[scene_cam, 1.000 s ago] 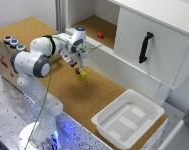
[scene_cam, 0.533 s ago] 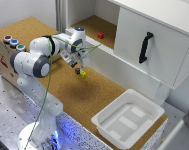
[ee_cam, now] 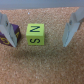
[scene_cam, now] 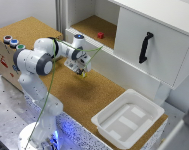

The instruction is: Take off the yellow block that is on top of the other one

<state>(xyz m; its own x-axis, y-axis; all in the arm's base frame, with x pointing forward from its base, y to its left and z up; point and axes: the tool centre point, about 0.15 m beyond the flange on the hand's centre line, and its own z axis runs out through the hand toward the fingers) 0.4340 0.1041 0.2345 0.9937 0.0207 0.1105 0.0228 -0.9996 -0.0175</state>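
**Open gripper around a small yellow block**

Shows, in the exterior view, a white robot arm (scene_cam: 36,62) reaching from the left of the frame toward the middle. Ends in the gripper (scene_cam: 83,71), pointing down over the cork table (scene_cam: 94,95), a bit above and left of the frame's middle. Just under the fingertips there, a tiny speck of yellow: the yellow block (scene_cam: 84,75).

Closer up, in the wrist view, the gripper (ee_cam: 39,45) with jaws spread wide apart, pinching nothing. Between the two fingers (ee_cam: 71,31), the yellow block (ee_cam: 35,34), with dark letters on its top face. Touches neither finger. Looks to be down on the cork. Right beside one finger, partly hidden behind it, the purple cube (ee_cam: 14,34). Sits next to the yellow block, not under it, with a thin strip of cork between the two.

Elsewhere in the exterior view: a red cube (scene_cam: 100,35) in the open shelf at the top middle, a white cupboard door with a black handle (scene_cam: 145,47) at the upper right, and a white tray (scene_cam: 110,112) at the lower right.
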